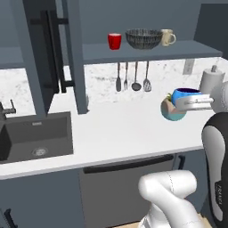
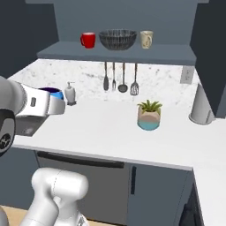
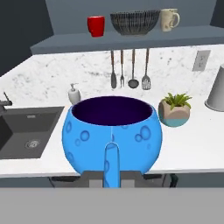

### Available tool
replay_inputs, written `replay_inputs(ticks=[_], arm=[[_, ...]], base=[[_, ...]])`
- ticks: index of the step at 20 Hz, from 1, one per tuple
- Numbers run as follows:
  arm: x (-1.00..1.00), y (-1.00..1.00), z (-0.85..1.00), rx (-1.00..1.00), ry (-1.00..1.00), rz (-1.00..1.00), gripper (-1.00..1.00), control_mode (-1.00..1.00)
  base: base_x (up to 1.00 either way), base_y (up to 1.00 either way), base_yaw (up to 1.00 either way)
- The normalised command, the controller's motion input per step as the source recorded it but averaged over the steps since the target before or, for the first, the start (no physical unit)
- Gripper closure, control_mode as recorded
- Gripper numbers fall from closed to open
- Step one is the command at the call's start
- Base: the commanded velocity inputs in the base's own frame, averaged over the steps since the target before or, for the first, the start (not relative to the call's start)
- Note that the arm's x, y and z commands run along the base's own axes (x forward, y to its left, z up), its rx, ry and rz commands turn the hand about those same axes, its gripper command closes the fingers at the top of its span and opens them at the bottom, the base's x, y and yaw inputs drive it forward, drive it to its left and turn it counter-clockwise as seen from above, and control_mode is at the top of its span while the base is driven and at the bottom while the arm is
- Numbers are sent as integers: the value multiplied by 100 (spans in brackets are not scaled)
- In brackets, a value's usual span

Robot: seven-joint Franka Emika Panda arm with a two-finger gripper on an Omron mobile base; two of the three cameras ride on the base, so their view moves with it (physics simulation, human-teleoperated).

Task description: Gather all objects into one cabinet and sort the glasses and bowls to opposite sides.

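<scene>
Closest to the hand camera sits the small blue mug [image 3: 112, 131], held up above the white bench [image 3: 192, 144] with its dark inside facing upward; the claw [image 3: 111, 168] is clamped on its handle, which stands out from the outer wall between the fingers; in the left base view the blue mug [image 1: 186, 94] hangs in front of the plant pot [image 1: 171, 111], and in the right base view its rim [image 2: 50, 91] peeks above the white wrist, just beside the soap dispenser [image 2: 69, 93]; on the cabinet shelf [image 1: 147, 51] stand the red cup [image 1: 114, 41], the large dark bowl [image 1: 143, 38] and the beige mug [image 1: 168, 38] in a row, cup leftmost, mug rightmost; the cabinet door [image 1: 46, 53] stands open to the left; four utensils [image 1: 132, 78] hang below the shelf; the sink [image 1: 38, 136] lies at the left.
</scene>
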Motion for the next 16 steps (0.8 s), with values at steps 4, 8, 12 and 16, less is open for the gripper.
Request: replay_inputs(ticks=[4,8,12,16], arm=[[0,0,0,0,0,0,100,100],[0,0,0,0,0,0,100,100],[0,0,0,0,0,0,100,100],[0,0,0,0,0,0,100,100]], base=[[46,-2,10],[42,-29,1],[36,-39,0],[26,-46,0]])
